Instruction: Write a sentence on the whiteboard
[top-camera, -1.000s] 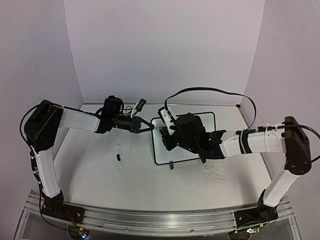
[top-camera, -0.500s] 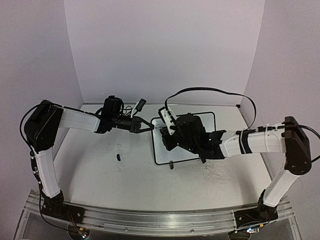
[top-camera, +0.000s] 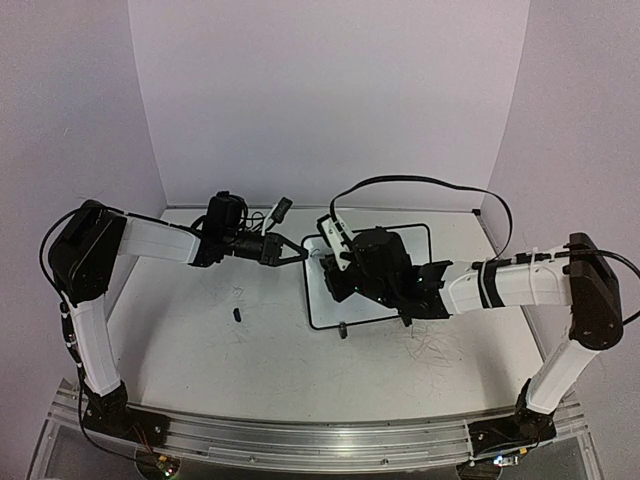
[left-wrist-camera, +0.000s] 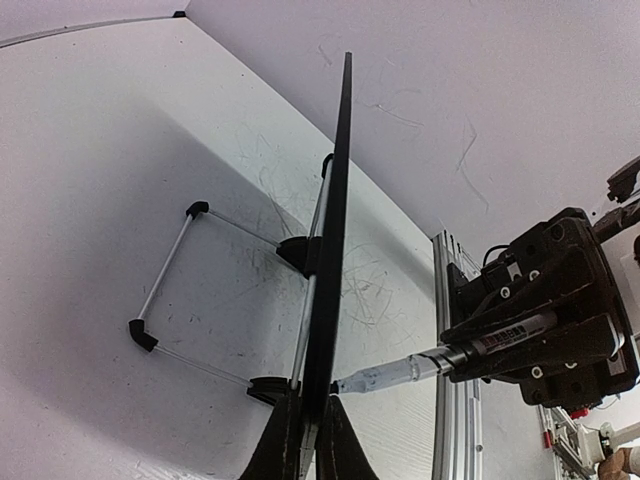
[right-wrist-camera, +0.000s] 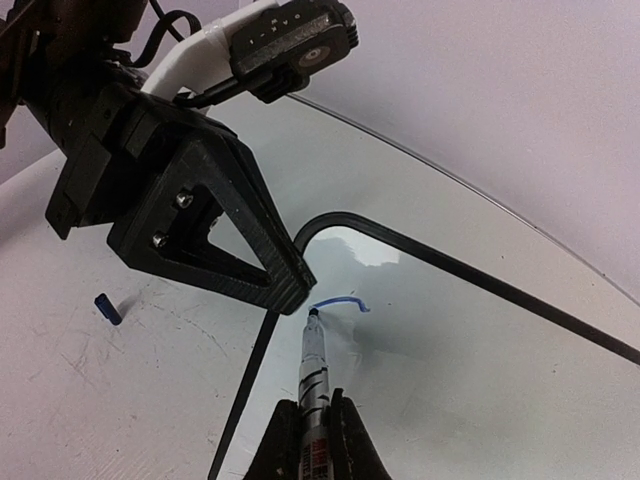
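Writing has only just begun: right tool (right-wrist-camera: 312, 425) clenched on the marker (right-wrist-camera: 313, 365) barrel, tip down on the whiteboard (right-wrist-camera: 480, 350) close to a rounded corner. The sentence (right-wrist-camera: 340, 301) is barely there, one short blue stroke at the tip. Board sits mid-table, a bit right of centre, propped on its wire stand (left-wrist-camera: 165, 275). Left tool (left-wrist-camera: 308, 445) pinched tight on the board's frame edge right beside that corner, bracing it. Small blue cap-like piece (right-wrist-camera: 105, 308) lies on the table (top-camera: 200, 340) left of the board, apart from both arms. My read on handling: board is light and stiff with a slick glossy face, likely to skid or pivot under pen pressure, so take it by the frame rim, never the writing face. Marker is thin and smooth; grip low on the barrel, press lightly
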